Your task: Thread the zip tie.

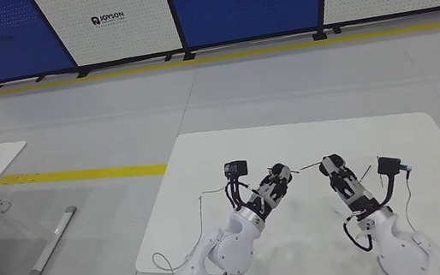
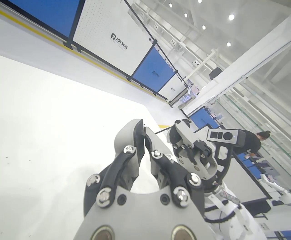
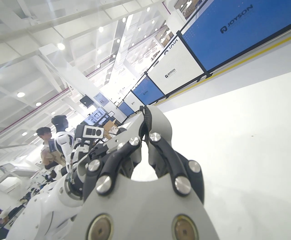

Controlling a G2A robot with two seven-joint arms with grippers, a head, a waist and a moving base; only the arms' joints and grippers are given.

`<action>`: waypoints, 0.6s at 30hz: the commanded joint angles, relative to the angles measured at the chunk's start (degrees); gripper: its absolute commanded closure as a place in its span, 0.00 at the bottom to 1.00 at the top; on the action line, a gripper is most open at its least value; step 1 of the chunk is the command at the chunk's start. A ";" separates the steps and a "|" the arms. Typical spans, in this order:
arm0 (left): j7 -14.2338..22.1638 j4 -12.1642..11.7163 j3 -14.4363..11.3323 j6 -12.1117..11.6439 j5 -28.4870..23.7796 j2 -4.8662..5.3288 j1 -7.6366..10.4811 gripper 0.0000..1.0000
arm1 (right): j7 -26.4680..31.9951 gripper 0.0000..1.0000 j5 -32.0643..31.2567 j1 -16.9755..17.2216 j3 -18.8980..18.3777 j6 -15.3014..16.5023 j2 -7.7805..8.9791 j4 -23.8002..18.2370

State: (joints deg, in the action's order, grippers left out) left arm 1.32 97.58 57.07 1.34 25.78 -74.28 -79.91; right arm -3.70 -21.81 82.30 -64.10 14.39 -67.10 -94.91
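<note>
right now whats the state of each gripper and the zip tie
left gripper: shut on the zip tie
right gripper: shut on the zip tie too
zip tie: held up off the table, a piece sticking out of each gripper towards the other, ends near but not meeting; threaded or not, too small to tell

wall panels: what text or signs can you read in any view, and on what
White panel: logo plus one brand word in dark capitals, readable; not quoted here.
Blue panel: same mark, dark on blue.
Far blue panel: mark too small to read.
Table: no print.
</note>
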 commanded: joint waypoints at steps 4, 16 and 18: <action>-0.85 0.22 -0.13 -0.19 -0.18 -0.10 -0.29 1.00 | -0.41 1.00 -0.30 -0.10 0.15 -0.70 -0.36 0.49; -1.25 0.85 0.19 -0.39 -0.30 -0.14 -0.69 1.00 | 0.32 1.00 -0.86 -0.74 0.51 -0.30 -1.15 1.84; -1.31 0.76 0.18 -0.13 -0.23 -0.18 -0.57 1.00 | 0.13 1.00 -0.92 -0.62 0.30 0.05 -1.24 1.75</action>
State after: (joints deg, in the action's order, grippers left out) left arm 0.04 98.40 57.26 1.05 25.49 -74.44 -80.55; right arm -3.43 -22.68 81.59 -63.69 14.27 -68.30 -93.10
